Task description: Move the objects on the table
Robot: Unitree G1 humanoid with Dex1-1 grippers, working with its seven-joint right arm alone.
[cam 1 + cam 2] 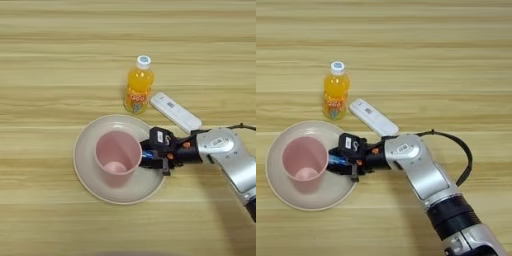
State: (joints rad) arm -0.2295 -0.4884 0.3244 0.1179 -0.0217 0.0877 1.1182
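Note:
A small blue stick (147, 157) lies on the right side of a beige plate (86, 176), right next to a pink cup (117, 157) that stands on the plate. My right gripper (150, 156) reaches over the plate's right rim and is shut on the blue stick (336, 160), its black fingers almost touching the cup (304, 160). An orange-juice bottle (139, 86) with a white cap stands upright behind the plate. Beside the bottle, to its right, a slim white remote (176, 112) lies at a slant on the wooden table (50, 60).
My silver forearm (421, 172) crosses the table from the lower right, with a black cable (466, 157) looping beside it. The remote (374, 117) lies just behind the wrist. The plate (276, 186) sits at the left in the right eye view.

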